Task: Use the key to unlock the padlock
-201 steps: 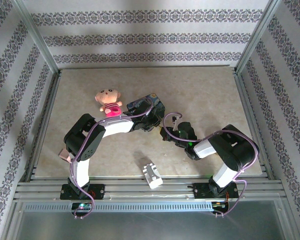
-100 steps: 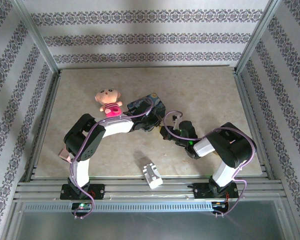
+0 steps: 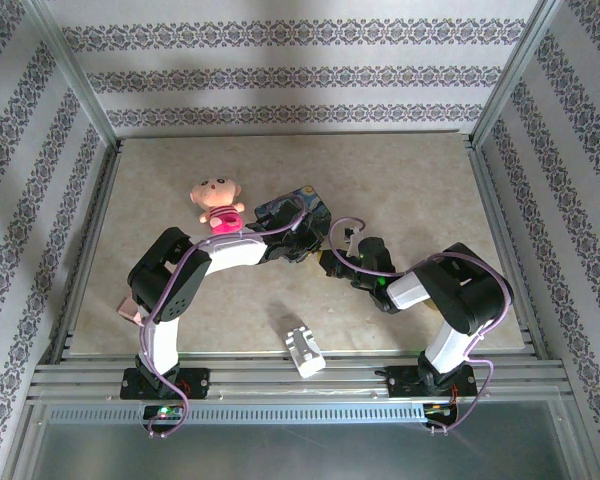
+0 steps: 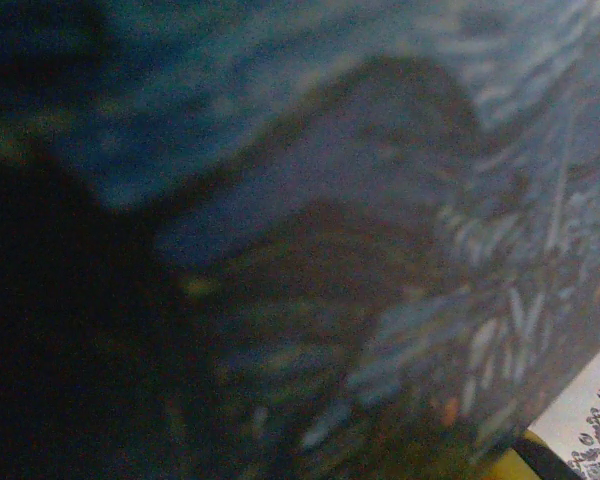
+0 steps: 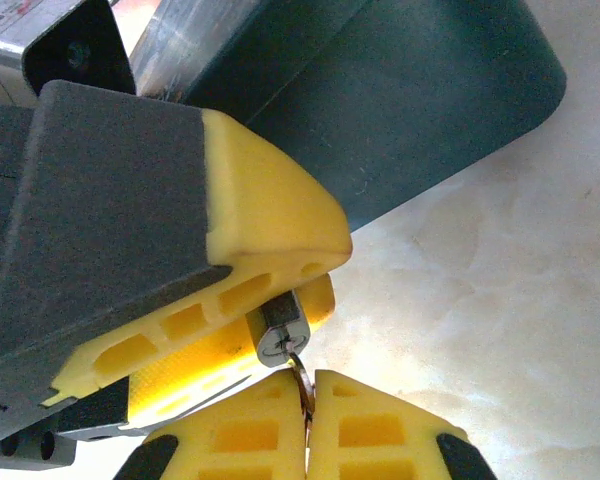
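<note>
The pale marbled table (image 3: pixel 410 190) carries a dark blue painted tin (image 5: pixel 430 100), which lies just behind both arms' tips. The left end effector (image 5: pixel 322 283) is clamped on the padlock (image 5: pixel 280 330), a small grey metal block with rounded corners. Its round keyway face points toward the right wrist camera, and its shackle is hidden between the yellow pads. The right end effector (image 5: pixel 308 390) is pinched closed on the key (image 5: pixel 301 368), a thin silvery sliver whose tip meets the keyway.
</note>
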